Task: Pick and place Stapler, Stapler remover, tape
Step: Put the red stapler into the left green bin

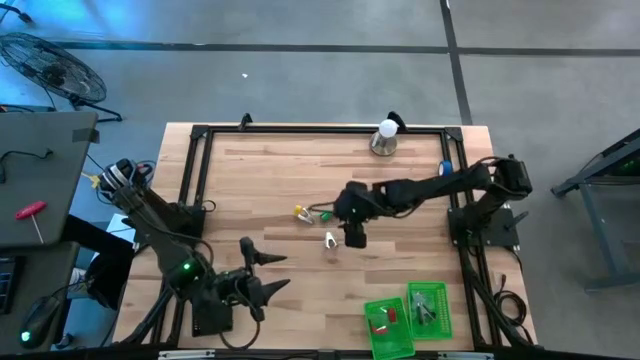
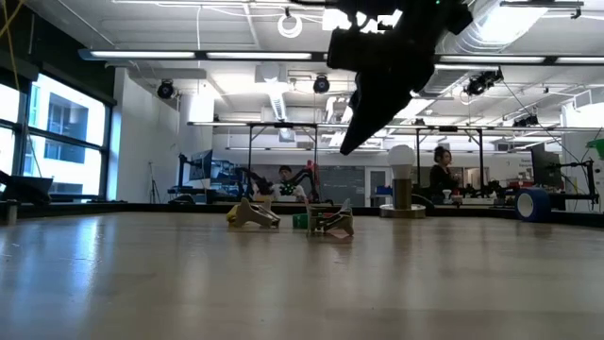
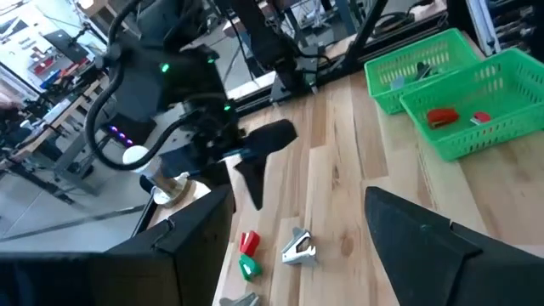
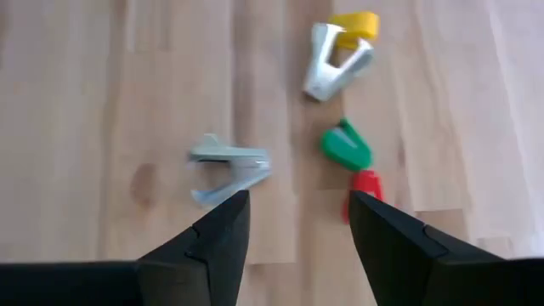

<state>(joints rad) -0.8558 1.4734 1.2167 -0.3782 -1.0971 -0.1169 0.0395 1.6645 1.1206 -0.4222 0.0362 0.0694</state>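
Two staple removers lie on the wooden table [image 1: 260, 190]: a silver one [image 4: 228, 166] [image 1: 330, 240] and a yellow-handled one [image 4: 340, 47] [image 1: 300, 212], with green and red things beside them. My right gripper [image 4: 297, 200] [image 1: 355, 236] is open and empty. It hangs well above the table [image 2: 377, 90], beside the silver remover and nearer the right edge. My left gripper [image 1: 280, 270] is open and empty near the table's near left. No stapler and no pink, yellow-orange or purple tape roll shows.
Two green baskets [image 1: 388, 325] [image 1: 430, 308] stand at the near right edge, one holding small red things [image 3: 442, 116]. A bulb-shaped object on a base [image 1: 385, 140] stands at the far edge, and a blue roll [image 1: 445, 167] lies at the far right. People sit in the room beyond [image 2: 442, 175].
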